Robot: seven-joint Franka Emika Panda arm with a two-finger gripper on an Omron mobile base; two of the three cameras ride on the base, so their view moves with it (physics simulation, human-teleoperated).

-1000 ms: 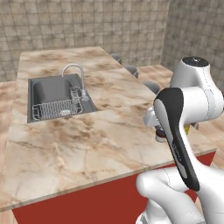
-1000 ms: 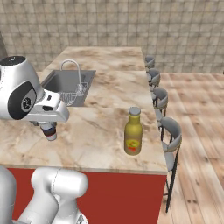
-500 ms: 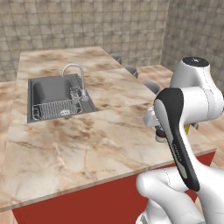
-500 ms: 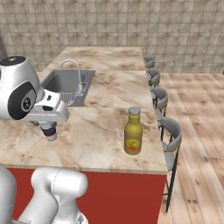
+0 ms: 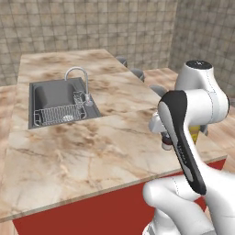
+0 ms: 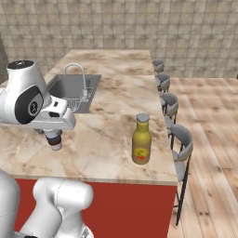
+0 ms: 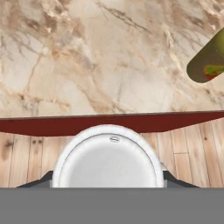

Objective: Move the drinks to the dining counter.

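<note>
end effector (image 6: 55,139) clamped on small white container (image 7: 108,156), mostly arm-hidden | bottle (image 6: 141,139) upright on dining counter (image 6: 107,139)

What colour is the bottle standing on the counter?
Olive-yellow bottle with a grey-tan cap and red-yellow label, clearest in the right base view.

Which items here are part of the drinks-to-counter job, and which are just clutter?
Job:
- olive-yellow bottle, standing on the dining counter
- small white container, held in the shut gripper above the counter

Just there:
- sink with faucet
- dish rack
- stools
</note>
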